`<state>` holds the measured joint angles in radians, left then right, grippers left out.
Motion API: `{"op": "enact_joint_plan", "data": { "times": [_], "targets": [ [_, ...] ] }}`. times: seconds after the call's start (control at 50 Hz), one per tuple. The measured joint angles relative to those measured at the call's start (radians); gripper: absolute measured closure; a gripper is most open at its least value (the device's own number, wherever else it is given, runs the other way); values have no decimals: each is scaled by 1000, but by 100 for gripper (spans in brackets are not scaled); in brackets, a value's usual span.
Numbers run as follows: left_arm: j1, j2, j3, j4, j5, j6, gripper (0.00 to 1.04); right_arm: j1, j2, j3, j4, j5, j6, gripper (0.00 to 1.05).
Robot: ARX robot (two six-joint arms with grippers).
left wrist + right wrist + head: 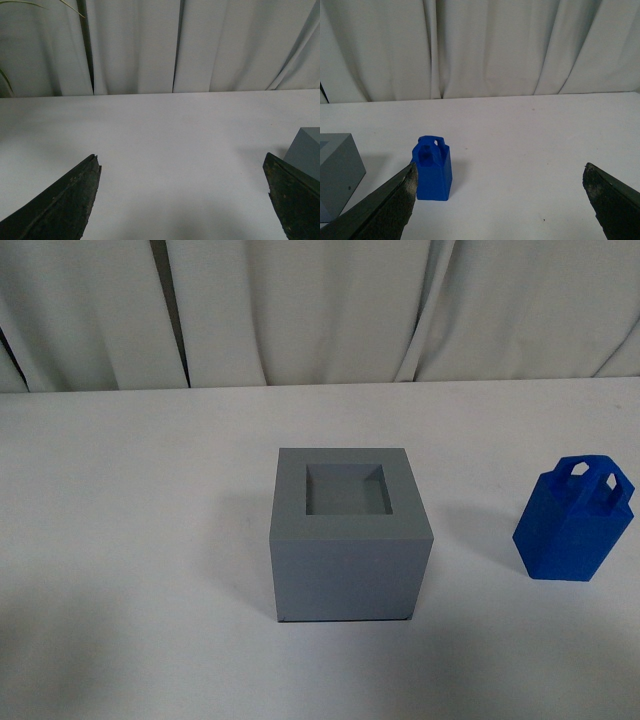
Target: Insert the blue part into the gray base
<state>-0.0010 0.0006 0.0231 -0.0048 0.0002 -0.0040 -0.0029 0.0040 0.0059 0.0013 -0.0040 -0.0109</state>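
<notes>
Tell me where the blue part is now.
In the front view the blue part stands on the table at the right, apart from the gray base at centre. The right wrist view shows it ahead of the open right gripper.

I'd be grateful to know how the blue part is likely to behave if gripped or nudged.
The blue part looks like rigid plastic, so probably stiff and light. Standing taller than wide, it may tip if pushed high. Its flat matte sides should resist slipping.
</notes>
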Motion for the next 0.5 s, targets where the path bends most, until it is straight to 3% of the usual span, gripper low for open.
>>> {"op": "enact_joint_plan", "data": {
  "times": [0.5],
  "targets": [
    [0, 0, 0, 0, 0, 0, 6, 0, 0, 0, 0, 0, 0, 7]
  ]
}}
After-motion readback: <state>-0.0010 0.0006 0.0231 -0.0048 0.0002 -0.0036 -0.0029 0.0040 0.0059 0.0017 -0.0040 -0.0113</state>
